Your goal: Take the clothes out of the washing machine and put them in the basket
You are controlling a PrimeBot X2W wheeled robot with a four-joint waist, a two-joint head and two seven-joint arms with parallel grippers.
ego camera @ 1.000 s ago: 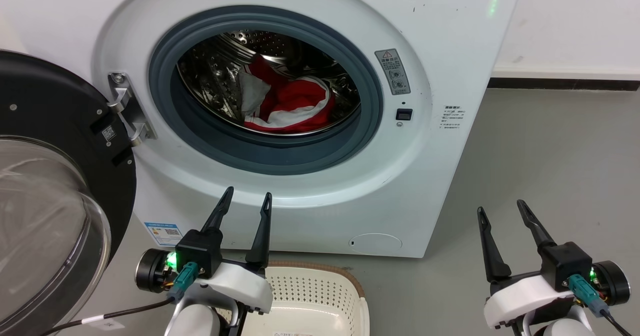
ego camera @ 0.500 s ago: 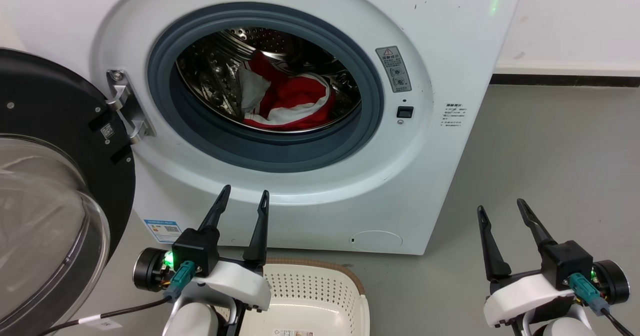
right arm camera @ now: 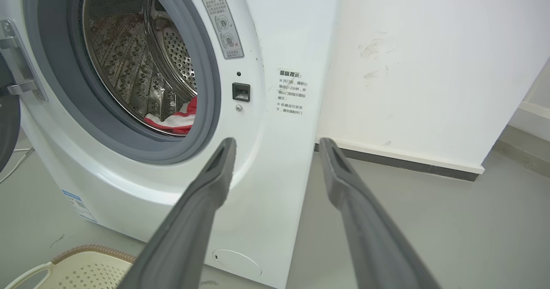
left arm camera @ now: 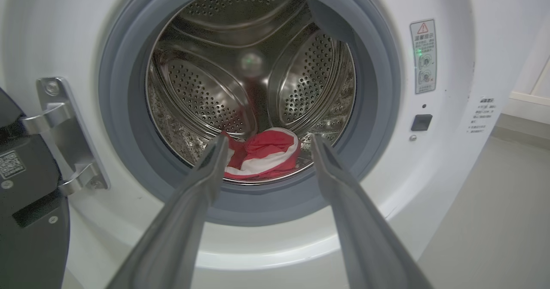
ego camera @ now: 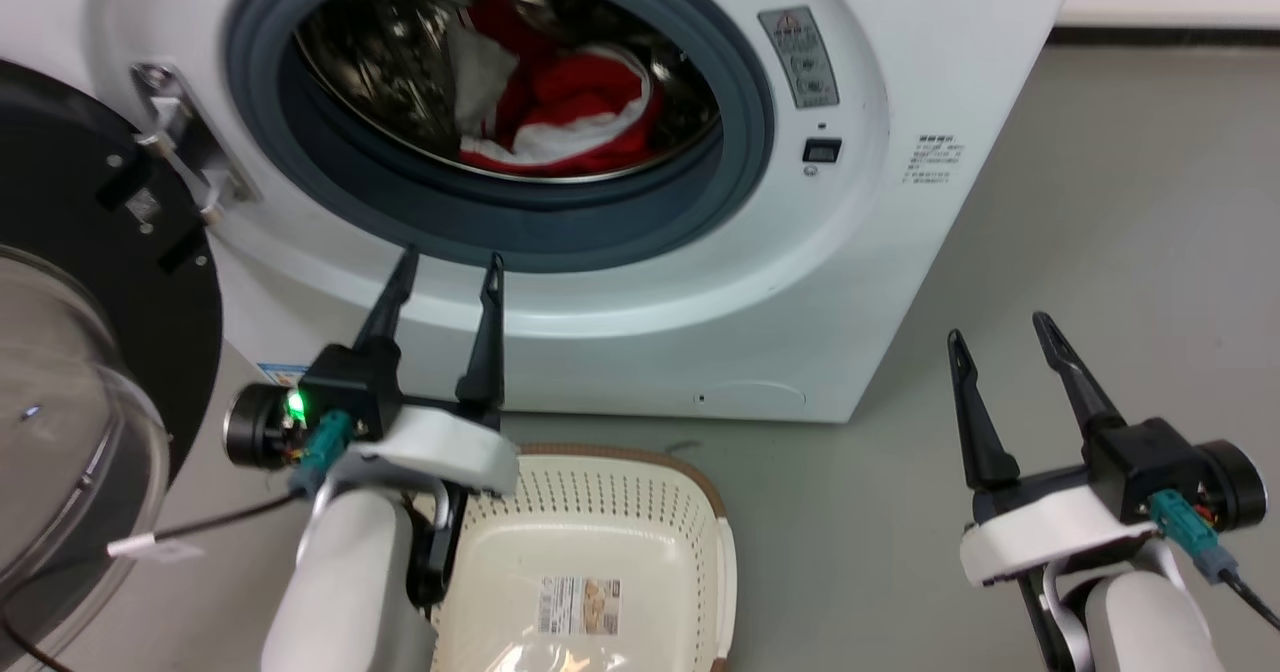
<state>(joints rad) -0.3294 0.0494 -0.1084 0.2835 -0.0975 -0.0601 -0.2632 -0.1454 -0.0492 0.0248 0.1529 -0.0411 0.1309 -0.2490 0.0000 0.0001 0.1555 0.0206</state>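
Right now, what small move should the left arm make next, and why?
Probably ease the left tool forward into the washing machine toward the clothes: it is open, empty and aimed at them, and they lie untouched inside.

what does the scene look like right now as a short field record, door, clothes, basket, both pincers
washing machine: white front loader
door: swung open to the robot's left
clothes: red and white heap with a greyish piece, low in the drum
basket: on the floor before the machine, no clothes seen inside, label on its bottom
left pincer: open, empty, aimed at the drum opening, not yet inside
right pincer: open, empty, off to the machine's right
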